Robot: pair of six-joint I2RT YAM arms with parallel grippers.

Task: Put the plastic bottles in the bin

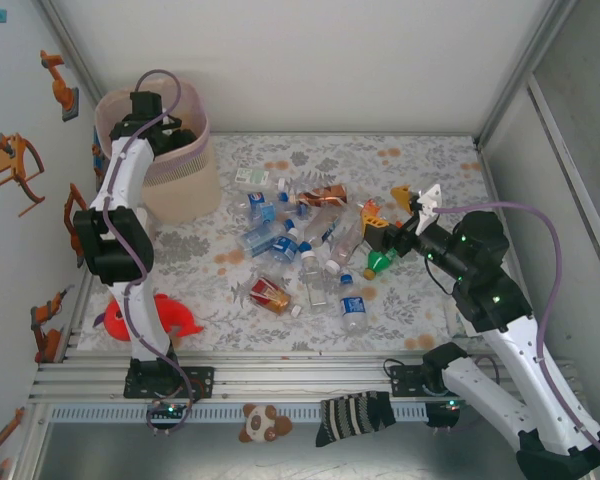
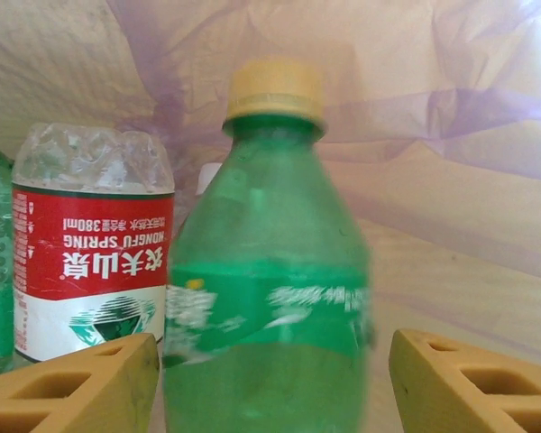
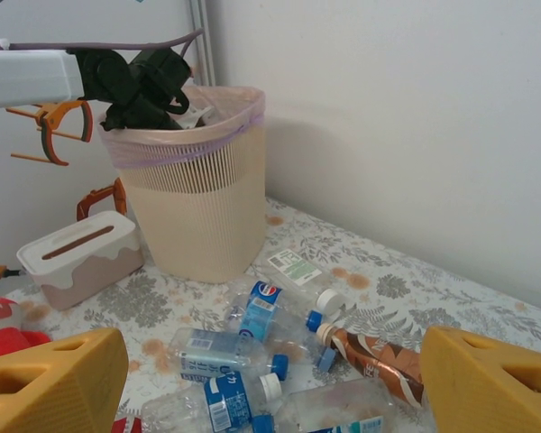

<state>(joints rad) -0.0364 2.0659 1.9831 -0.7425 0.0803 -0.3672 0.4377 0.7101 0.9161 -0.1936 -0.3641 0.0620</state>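
My left gripper (image 1: 163,122) reaches down inside the bin (image 1: 185,185), a beige ribbed basket with a pink liner. In the left wrist view its yellow fingers (image 2: 81,388) stand open around a blurred green bottle (image 2: 270,271) with a yellow cap; a gap shows on the right side. A red-labelled clear bottle (image 2: 90,244) stands beside it in the bin. Several plastic bottles (image 1: 300,250) lie piled on the table. My right gripper (image 1: 388,208) hovers open over them with nothing between its fingers (image 3: 54,388); the bin (image 3: 198,216) stands beyond.
A white rectangular box (image 3: 81,253) sits left of the bin. A red toy shark (image 1: 160,315) lies at the near left by the left arm's base. A brown-labelled bottle (image 3: 379,356) and a green bottle (image 1: 378,262) lie near my right gripper. White walls enclose the table.
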